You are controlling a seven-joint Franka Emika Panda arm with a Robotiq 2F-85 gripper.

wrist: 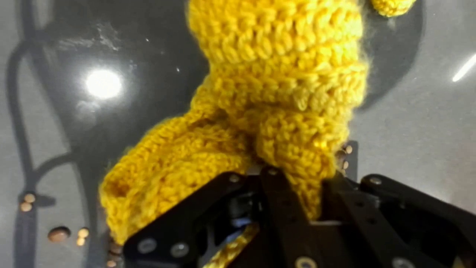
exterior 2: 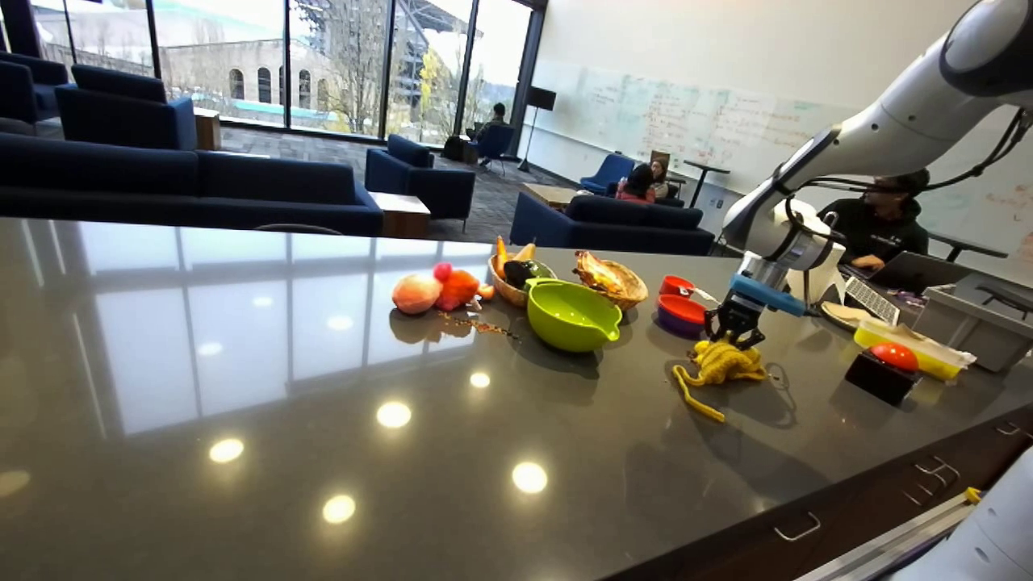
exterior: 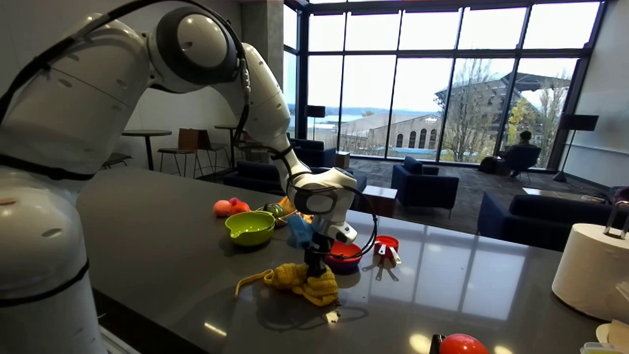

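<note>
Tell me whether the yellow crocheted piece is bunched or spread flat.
Bunched: the yellow crocheted piece shows humps and folds, pinched in the gripper.

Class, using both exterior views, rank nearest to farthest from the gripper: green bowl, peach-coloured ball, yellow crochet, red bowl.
1. Yellow crochet: held in the gripper.
2. Red bowl: just behind the gripper.
3. Green bowl: left in both views.
4. Peach-coloured ball: farther left.
</note>
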